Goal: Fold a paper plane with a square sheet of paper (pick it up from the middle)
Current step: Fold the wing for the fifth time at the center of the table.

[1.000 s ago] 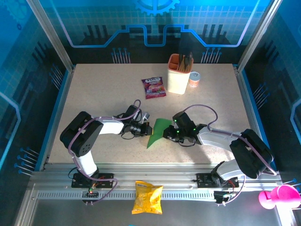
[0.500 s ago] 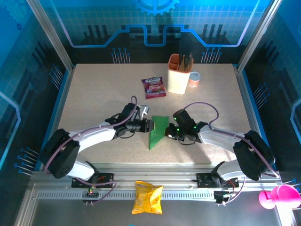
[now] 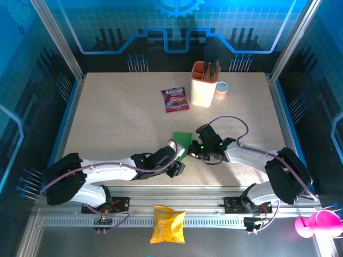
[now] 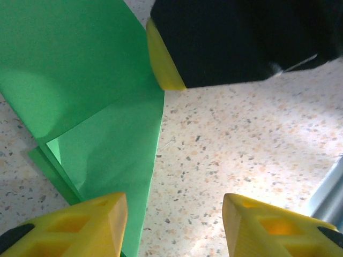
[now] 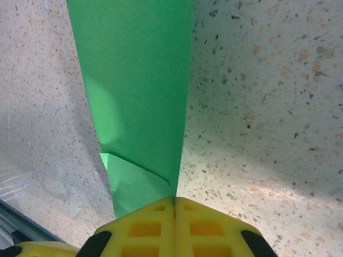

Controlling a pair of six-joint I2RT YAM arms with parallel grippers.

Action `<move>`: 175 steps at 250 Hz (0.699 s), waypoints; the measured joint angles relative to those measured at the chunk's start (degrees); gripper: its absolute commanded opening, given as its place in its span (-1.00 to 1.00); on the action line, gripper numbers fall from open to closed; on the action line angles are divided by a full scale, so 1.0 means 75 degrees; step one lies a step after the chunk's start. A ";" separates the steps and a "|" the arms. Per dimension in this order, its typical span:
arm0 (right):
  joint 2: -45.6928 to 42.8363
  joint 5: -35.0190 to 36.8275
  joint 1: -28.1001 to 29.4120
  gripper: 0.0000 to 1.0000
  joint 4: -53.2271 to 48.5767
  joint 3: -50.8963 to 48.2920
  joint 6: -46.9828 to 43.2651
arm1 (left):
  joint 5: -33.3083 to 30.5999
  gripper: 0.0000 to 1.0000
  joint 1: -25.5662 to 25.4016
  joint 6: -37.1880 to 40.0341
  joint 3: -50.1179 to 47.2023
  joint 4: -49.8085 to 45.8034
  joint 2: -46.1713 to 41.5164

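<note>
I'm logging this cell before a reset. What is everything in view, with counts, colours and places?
square sheet of paper: one, bright green, partly folded, front centre of the table, between the hands
snack sachet: one, purple, far centre of the table
holder: one, cream with an orange inside, right of the sachet
can: one, small, pinkish, just right of the holder
crisp bag: one, yellow, on the rail in front of the table
pink object: one, off the table, lower right corner
table: one, speckled beige
left hand: one, yellow fingers, open, at the paper's edge
right hand: one, yellow fingers, shut on the paper
</note>
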 measured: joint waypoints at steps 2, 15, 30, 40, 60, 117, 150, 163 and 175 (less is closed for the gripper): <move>0.0003 0.0000 0.0000 -1.00 0.0006 0.0006 0.0000 | -0.0029 0.05 -0.0015 0.0012 0.0000 0.0012 0.0020; 0.0023 -0.0003 0.0003 -1.00 0.0003 0.0017 0.0000 | -0.0277 0.05 -0.0111 0.0111 0.0000 0.0090 0.0169; 0.0055 0.0000 0.0015 -1.00 0.0000 0.0044 0.0000 | -0.0530 0.05 -0.0213 0.0239 0.0000 0.0143 0.0326; 0.0079 -0.0003 0.0026 -1.00 0.0003 0.0061 0.0000 | -0.0717 0.06 -0.0294 0.0291 0.0000 0.0169 0.0443; 0.0102 -0.0006 0.0032 -1.00 0.0006 0.0085 0.0000 | -0.1020 0.05 -0.0411 0.0431 0.0003 0.0248 0.0653; 0.0175 0.0102 0.0029 -1.00 -0.0003 0.0099 0.0052 | -0.1728 -0.19 -0.0574 0.0691 0.0044 0.0329 0.1241; 0.0175 0.0070 0.0032 -1.00 0.0003 0.0114 0.0055 | -0.1906 -0.43 -0.0580 0.0799 0.0070 0.0338 0.1448; 0.0175 0.0055 0.0032 -1.00 0.0000 0.0114 0.0055 | -0.1941 -0.48 -0.0580 0.0828 0.0070 0.0338 0.1451; 0.0175 0.0055 0.0032 -1.00 0.0003 0.0114 0.0055 | -0.1961 -0.54 -0.0580 0.0848 0.0070 0.0356 0.1451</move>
